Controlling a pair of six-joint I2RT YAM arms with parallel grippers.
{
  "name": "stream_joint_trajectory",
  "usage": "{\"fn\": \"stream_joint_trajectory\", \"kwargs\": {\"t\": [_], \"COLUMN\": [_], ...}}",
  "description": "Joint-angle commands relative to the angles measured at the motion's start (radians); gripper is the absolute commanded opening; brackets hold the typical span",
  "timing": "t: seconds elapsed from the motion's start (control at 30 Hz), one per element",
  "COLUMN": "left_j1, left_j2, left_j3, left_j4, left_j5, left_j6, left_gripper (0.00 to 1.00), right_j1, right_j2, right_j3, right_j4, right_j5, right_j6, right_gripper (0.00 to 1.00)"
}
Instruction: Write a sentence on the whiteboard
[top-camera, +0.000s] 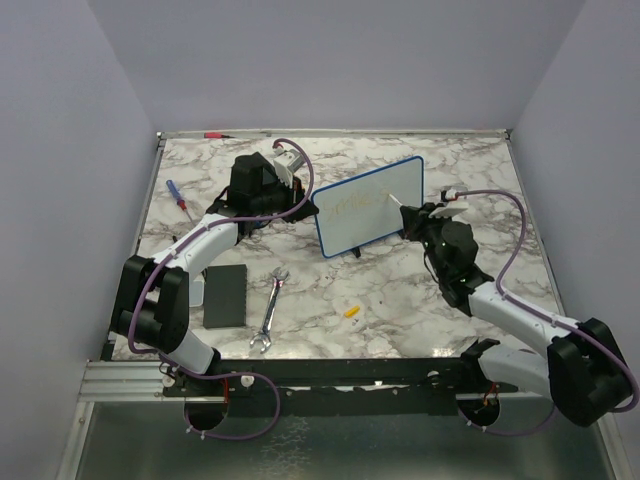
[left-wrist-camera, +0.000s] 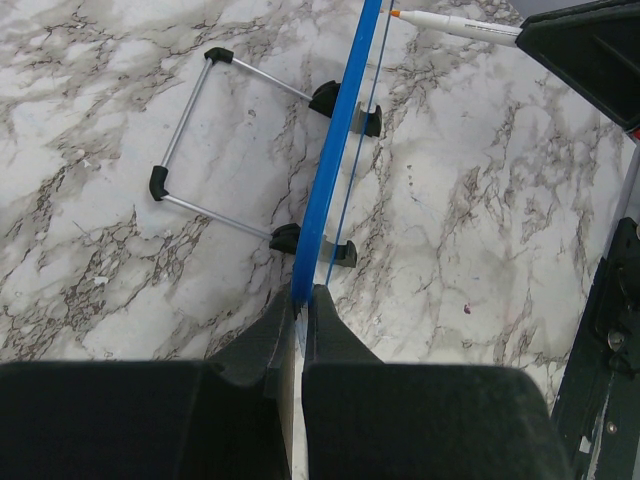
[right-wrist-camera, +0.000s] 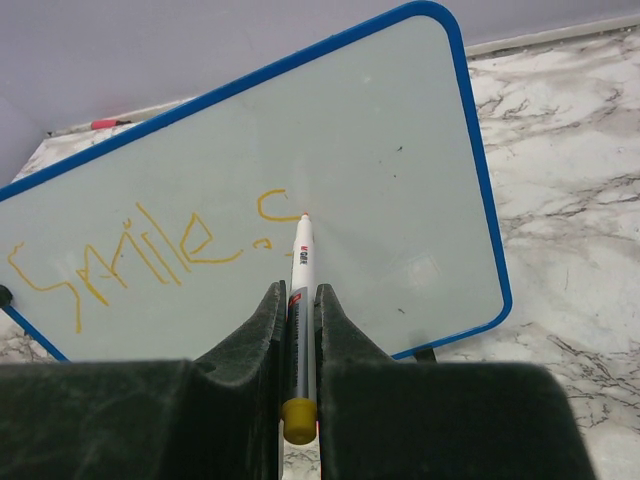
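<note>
Whiteboard (top-camera: 370, 205) upright mid-bench (top-camera: 420, 300), long axis left-right, left edge clamped in left jaws. Right jaws pinched on marker (right-wrist-camera: 302, 265), tip straight ahead at board face, at right end of sentence (right-wrist-camera: 130, 255); contact unconfirmed. Blank face rightward for likely next strokes.

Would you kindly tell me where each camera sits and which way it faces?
Top external: above and behind the robot, looking down at the table; left arm and right arm show.
Left wrist: looks along the left gripper, shut on the whiteboard edge.
Right wrist: faces the whiteboard's front; right gripper holds the marker.
Shared: whiteboard in all views.
</note>
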Motion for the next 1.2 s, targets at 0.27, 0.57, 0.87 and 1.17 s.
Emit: {"fn": "stream_joint_trajectory", "kwargs": {"t": [0.27, 0.57, 0.87, 1.17], "left_j1": [-0.011, -0.012, -0.012, -0.012], "left_j2": [-0.019, -0.021, -0.023, -0.021], "left_j3": [-0.010, -0.010, -0.010, -0.010], "left_j4": [-0.016, -0.018, -0.018, -0.018], "left_j5": [0.000, 0.000, 0.000, 0.001], "left_j6": [0.014, 0.013, 0.013, 0.013], "left_gripper": [0.00, 0.00, 0.00, 0.00], "right_j1": [-0.004, -0.027, -0.033, -0.034], "right_j2": [0.023, 0.006, -0.049, -0.068], "right_j3": [0.044, 0.044, 0.032, 0.050], "right_j4": [0.030, 0.018, 0.018, 0.009], "right_j5": [0.047, 0.081, 0.022, -0.034], "right_j6": [-0.028, -0.043, -0.060, -0.070], "right_gripper": [0.01, 0.01, 0.01, 0.01]}}
